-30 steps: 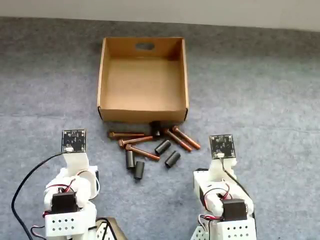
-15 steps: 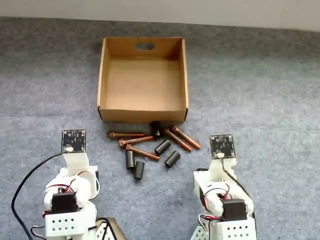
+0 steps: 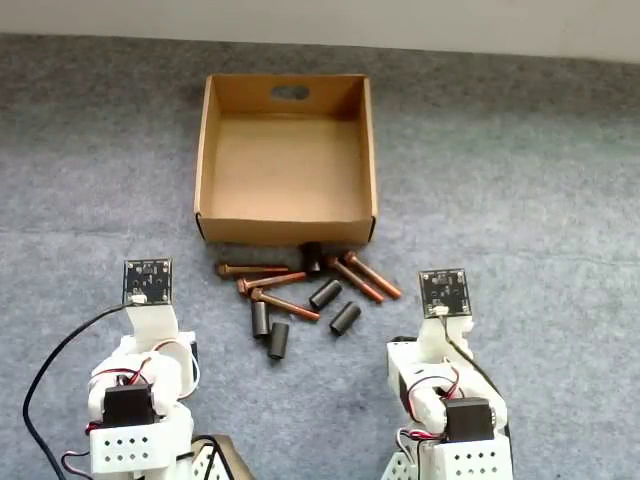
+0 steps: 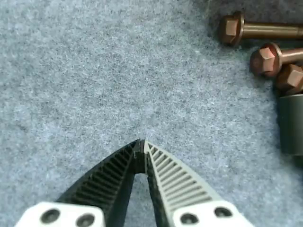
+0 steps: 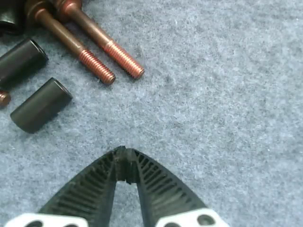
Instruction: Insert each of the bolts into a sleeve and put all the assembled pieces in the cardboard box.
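1. The cardboard box [image 3: 286, 165] is empty and open-topped, and nothing is assembled yet.
2. Five copper-coloured hex-flange bolts [image 3: 285, 304] lie loose on the grey carpet [image 3: 520, 180] just outside the box's front wall (the one facing the arms). Three are toward its left half and two toward its right corner.
3. Five black sleeves [image 3: 345, 318] are in the same pile. One lies right at the front wall, apparently touching it. The other four are a bit farther out, mixed in among the bolts.
4. The left gripper [image 4: 142, 146] has its tips pressed together and holds nothing. It hovers over bare carpet, farther from the box than the pile, on the bolt-head side.
5. The right gripper [image 5: 124, 153] is also pinched closed and empty. It is out from the box's right front corner, near the threaded ends of two bolts.
6. Handling, bolts: they look like rigid metal, dense for their size, and the round shanks will probably roll. Best hold is across the smooth mid-shank, clear of the threads and head, with the tip left free for insertion.
7. Handling, sleeves: they look stiff, smooth-walled, light and likely slick. Pinch across the outer wall at mid-length and keep both bore ends uncovered.
8. The carpet's nap should limit rolling. Touching parts may get nudged, so take an outlying piece first.
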